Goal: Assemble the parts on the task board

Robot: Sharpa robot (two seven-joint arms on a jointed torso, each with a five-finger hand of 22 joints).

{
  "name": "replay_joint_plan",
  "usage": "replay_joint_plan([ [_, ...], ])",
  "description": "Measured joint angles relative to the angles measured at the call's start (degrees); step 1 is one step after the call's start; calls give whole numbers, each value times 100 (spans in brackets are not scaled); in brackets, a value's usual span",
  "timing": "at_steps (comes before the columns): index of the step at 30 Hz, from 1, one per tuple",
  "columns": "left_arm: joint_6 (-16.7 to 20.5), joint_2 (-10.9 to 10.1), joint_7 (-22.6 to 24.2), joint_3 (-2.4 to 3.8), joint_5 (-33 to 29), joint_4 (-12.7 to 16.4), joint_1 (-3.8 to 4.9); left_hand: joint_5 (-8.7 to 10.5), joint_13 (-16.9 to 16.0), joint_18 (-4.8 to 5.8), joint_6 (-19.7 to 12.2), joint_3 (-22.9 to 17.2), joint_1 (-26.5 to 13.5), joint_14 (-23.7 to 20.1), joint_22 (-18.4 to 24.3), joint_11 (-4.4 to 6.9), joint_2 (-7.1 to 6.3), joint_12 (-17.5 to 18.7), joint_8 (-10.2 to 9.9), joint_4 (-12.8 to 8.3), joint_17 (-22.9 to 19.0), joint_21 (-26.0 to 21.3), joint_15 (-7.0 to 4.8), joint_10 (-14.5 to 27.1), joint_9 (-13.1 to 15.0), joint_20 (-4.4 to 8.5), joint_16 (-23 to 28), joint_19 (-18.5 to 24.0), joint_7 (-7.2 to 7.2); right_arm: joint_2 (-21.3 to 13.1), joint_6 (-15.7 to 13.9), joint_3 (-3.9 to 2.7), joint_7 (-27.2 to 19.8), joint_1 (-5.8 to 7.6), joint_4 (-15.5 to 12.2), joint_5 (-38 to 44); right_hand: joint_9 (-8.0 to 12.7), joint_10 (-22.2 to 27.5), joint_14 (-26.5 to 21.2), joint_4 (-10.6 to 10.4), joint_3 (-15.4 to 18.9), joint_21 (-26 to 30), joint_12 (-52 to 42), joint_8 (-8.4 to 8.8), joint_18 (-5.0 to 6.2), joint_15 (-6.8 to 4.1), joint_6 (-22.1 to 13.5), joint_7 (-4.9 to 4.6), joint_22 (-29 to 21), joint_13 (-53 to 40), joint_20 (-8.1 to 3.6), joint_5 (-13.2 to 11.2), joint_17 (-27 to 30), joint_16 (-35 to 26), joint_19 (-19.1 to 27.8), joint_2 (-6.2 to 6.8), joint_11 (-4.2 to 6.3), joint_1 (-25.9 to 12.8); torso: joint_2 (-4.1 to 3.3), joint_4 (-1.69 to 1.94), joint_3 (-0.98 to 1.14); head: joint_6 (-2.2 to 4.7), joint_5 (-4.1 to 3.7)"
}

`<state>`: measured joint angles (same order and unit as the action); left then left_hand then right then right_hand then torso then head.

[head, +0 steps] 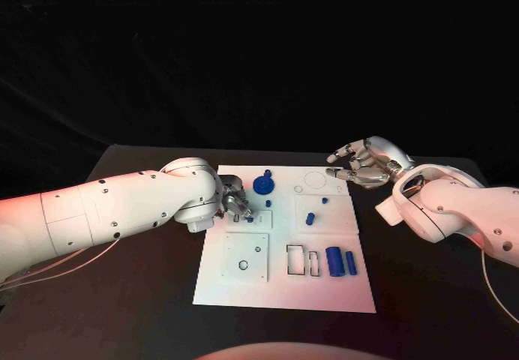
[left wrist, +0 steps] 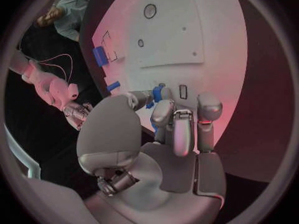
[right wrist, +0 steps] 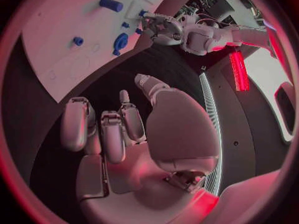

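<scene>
We found the left hand [head: 236, 204] raised over the left part of the task board [head: 283, 289], its fingers closed around a small blue part [left wrist: 157, 94]; the left wrist view showed that part pinched between the fingertips [left wrist: 163, 110] above the board's surface, beside a small rectangular slot [left wrist: 183, 91]. From the head view the arm's white shell hid most of this hand, so we could not make out the part's shape or whether it sat in a recess. The right hand [head: 366, 163] hung off the board's far right corner, over the black table [head: 141, 277], holding nothing; the right wrist view showed its fingers [right wrist: 116, 134] loosely bent and apart, with dark tabletop behind them. Moving outward across the board, we counted six blue parts besides the held one in the head view: a round knobbed part [head: 263, 183] near the far edge just beside the left hand, a small peg just in front of it, a tiny peg [head: 325, 201] and a short peg [head: 310, 219] toward the middle, and two cylinders standing side by side near the right edge, one thick [head: 335, 261] and one thin [head: 350, 262]. Just left of the cylinders lay two rectangular outlined slots [head: 296, 259], and a raised square plate [head: 245, 256] with a small ring marking sat at the near left.
</scene>
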<state>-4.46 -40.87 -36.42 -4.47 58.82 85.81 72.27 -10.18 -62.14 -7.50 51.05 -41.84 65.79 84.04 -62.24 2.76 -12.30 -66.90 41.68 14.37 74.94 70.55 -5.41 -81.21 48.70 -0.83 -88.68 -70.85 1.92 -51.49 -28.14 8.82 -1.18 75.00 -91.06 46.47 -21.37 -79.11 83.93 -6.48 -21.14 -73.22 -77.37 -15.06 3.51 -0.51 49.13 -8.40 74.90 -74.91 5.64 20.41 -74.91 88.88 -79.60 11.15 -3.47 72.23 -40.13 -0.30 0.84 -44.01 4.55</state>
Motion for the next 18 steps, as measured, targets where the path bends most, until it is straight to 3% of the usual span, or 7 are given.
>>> replay_joint_plan([
  [18,-113,3,-64,0,38,8,-1,-32,-4,-1,1,0,-11,0,-22,21,32,-29,0,0,-1,21,0,-21,10,0,-23,-41,1,2,14,0,1,0,0,-2,1,0,0,-16,-16,0,0,0,0,0,0,0,4,0,0,0,0,0,0,0,0,0,1,1,1,-14,1],
])
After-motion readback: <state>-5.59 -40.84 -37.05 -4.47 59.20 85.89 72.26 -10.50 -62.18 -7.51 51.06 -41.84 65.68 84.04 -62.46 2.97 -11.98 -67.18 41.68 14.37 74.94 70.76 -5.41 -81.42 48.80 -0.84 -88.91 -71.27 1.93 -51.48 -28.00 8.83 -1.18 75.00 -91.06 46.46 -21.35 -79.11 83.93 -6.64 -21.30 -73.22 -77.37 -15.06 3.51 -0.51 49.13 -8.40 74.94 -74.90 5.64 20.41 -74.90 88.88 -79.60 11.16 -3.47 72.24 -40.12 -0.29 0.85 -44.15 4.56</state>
